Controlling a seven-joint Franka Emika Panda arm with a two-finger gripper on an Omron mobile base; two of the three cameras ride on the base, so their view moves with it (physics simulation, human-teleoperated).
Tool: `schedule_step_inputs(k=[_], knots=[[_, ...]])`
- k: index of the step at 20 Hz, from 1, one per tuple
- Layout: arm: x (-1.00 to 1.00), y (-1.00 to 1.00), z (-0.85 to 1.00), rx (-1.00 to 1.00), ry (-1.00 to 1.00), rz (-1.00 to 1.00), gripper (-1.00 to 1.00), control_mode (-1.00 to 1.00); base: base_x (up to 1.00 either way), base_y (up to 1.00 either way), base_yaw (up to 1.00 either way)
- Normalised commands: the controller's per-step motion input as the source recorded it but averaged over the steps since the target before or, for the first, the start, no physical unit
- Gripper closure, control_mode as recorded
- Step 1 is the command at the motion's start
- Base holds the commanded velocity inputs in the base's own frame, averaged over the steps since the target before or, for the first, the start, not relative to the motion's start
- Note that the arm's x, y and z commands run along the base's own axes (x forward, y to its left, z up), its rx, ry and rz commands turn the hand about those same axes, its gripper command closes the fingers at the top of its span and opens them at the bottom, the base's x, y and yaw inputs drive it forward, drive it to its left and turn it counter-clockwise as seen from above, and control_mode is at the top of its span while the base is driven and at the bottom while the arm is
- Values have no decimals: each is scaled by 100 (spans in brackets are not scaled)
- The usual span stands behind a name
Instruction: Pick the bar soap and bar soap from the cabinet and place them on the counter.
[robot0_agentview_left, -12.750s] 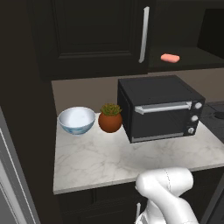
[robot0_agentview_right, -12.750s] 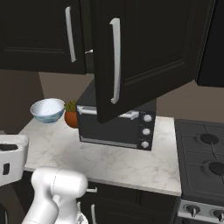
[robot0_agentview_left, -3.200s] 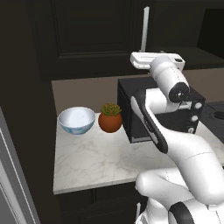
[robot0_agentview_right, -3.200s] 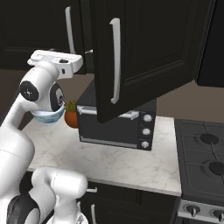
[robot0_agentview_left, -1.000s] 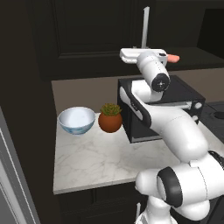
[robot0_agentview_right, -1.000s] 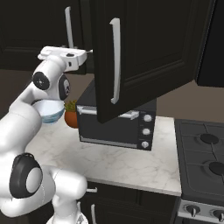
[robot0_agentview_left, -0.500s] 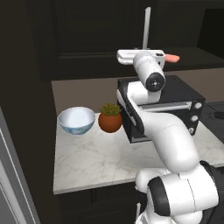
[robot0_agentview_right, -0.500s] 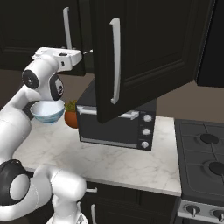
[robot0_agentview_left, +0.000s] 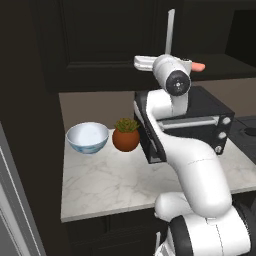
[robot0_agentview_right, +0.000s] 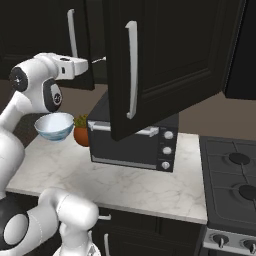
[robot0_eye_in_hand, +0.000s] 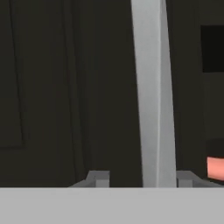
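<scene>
One salmon-pink bar soap (robot0_agentview_left: 198, 66) (robot0_eye_in_hand: 215, 168) lies on the shelf of the dark cabinet (robot0_agentview_left: 100, 40), in the open compartment right of a slightly open door. My gripper (robot0_eye_in_hand: 142, 178) (robot0_agentview_right: 95, 61) is raised to shelf height and faces that door's silver bar handle (robot0_eye_in_hand: 153, 92) (robot0_agentview_left: 170, 25). It is open, with a fingertip on each side of the handle's lower end and nothing held. The soap sits off to the gripper's right. The marble counter (robot0_agentview_left: 115, 185) (robot0_agentview_right: 125, 185) lies below.
The cabinet's right door (robot0_agentview_right: 170, 60) stands open and juts out over the counter. A black toaster oven (robot0_agentview_left: 200, 120) (robot0_agentview_right: 135, 145), a potted plant (robot0_agentview_left: 126, 136) and a white-blue bowl (robot0_agentview_left: 87, 137) stand on the counter. A stove (robot0_agentview_right: 235, 175) is at the right.
The hand has drawn back a little at shelf height, away from the cabinet. The soap has stayed on its shelf.
</scene>
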Motion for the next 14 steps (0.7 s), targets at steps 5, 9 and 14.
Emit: schedule_step_inputs(k=[5, 9, 14], knots=[[-41, 68, -40, 2, 7, 0, 100, -100, 0, 0, 0], [-38, 80, -45, 0, 6, 0, 100, -100, 0, 0, 0], [-33, 84, -46, 0, 7, -1, 100, -100, 0, 0, 0]])
